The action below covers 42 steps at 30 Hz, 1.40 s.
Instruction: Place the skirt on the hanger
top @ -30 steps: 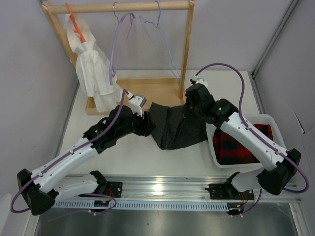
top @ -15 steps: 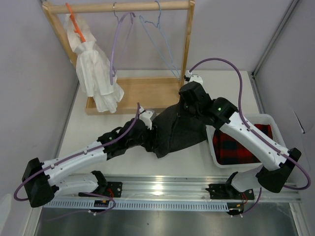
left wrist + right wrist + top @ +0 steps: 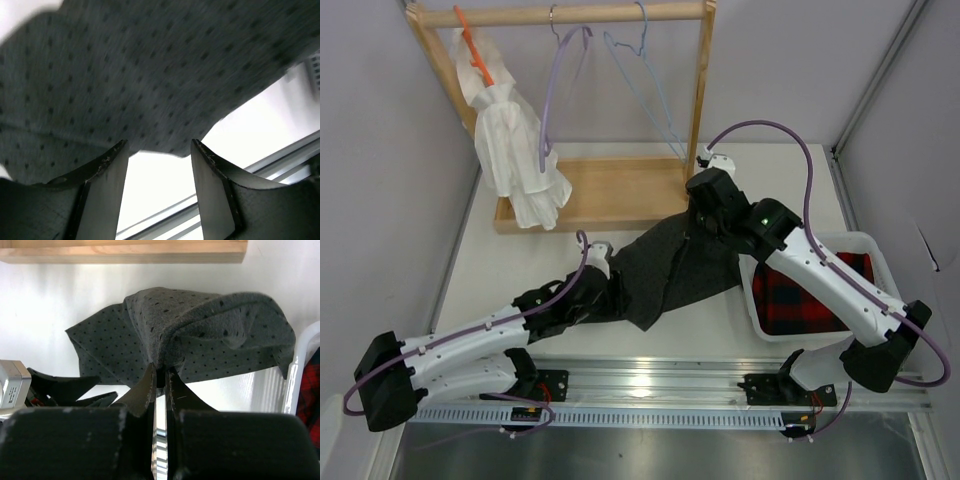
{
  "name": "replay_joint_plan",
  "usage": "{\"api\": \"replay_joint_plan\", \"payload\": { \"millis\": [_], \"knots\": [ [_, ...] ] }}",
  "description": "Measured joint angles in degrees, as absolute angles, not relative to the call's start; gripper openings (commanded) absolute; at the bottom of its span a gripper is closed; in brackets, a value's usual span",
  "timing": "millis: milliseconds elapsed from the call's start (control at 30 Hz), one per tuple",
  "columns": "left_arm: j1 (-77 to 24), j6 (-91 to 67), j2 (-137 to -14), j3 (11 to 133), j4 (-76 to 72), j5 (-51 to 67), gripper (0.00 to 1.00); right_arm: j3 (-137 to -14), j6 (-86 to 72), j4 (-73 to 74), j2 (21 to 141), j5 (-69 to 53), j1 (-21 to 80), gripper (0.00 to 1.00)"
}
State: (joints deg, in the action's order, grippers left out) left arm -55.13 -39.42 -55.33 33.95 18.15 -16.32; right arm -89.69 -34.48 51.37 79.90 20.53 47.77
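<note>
Skirt (image 3: 680, 262): one piece, lying partly on the table (image 3: 520, 255). Its far end is bunched up in the right pincer (image 3: 160, 374), whose fingers are pressed together on a fold of the dotted cloth. The rest spreads down and away toward the left pincer (image 3: 157, 150). We judge the pinch is there to lift that end so the cloth can be carried to the rail.

Left pincer: fingers apart, nothing between them. The skirt's edge sits just beyond its tips, with table showing in the gap. We read that as poised to take a hold on the edge.

Hanger (image 3: 650, 98), the thin light-blue one, hangs bare on the wooden rack (image 3: 560, 14), beyond the right pincer and well apart from the cloth. The skirt is not on it yet, so we judge most of the task is left.

Counts:
- one skirt
- three hangers: orange hanger (image 3: 475, 50), lavender hanger (image 3: 552, 100), light-blue
- one white garment (image 3: 515, 150), on the orange hanger
- one plaid garment (image 3: 810, 290), in one white bin (image 3: 865, 240) to the right pincer's right
- two pincers
</note>
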Motion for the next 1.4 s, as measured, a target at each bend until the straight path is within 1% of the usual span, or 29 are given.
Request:
{"api": "replay_joint_plan", "payload": {
  "millis": [100, 167, 233, 367, 567, 733, 1000, 1233, 1333, 1400],
  "knots": [
    [-55.2, -42.6, -53.3, 28.8, 17.2, -15.5, 0.58, -87.6, -34.5, 50.9, 79.7, 20.5, 46.8, 0.00],
    [-55.5, -45.1, -53.0, 25.6, 16.2, -14.3, 0.61, -86.6, -34.5, 50.8, 79.7, 20.3, 46.0, 0.00],
    [-56.8, -48.2, -53.5, 23.2, 15.0, -13.7, 0.63, -85.9, -34.5, 50.7, 79.6, 20.1, 45.5, 0.00],
    [-60.6, -53.8, -54.4, 20.7, 11.7, -13.5, 0.63, -85.3, -34.5, 50.4, 79.2, 19.4, 44.3, 0.00],
    [-65.5, -62.2, -58.2, 20.4, 5.7, -16.0, 0.63, -84.2, -34.3, 49.6, 78.1, 17.9, 43.0, 0.00],
    [-69.1, -68.9, -63.7, 20.5, 3.8, -19.5, 0.62, -82.2, -33.8, 48.8, 76.8, 16.2, 41.2, 0.00],
    [-70.1, -77.6, -66.3, 20.6, 2.2, -25.6, 0.62, -80.3, -32.3, 48.1, 75.2, 13.5, 38.2, 0.00],
    [-70.2, -80.0, -69.5, 23.2, 2.6, -28.8, 0.59, -79.4, -31.4, 47.7, 74.7, 11.8, 37.1, 0.00],
    [-70.2, -80.6, -70.7, 23.3, 2.2, -29.2, 0.56, -79.1, -31.2, 47.4, 74.7, 11.3, 37.0, 0.00],
    [-70.2, -80.9, -71.8, 23.3, 1.4, -29.4, 0.52, -78.7, -31.2, 47.2, 74.7, 11.2, 37.0, 0.00]
  ]
}}
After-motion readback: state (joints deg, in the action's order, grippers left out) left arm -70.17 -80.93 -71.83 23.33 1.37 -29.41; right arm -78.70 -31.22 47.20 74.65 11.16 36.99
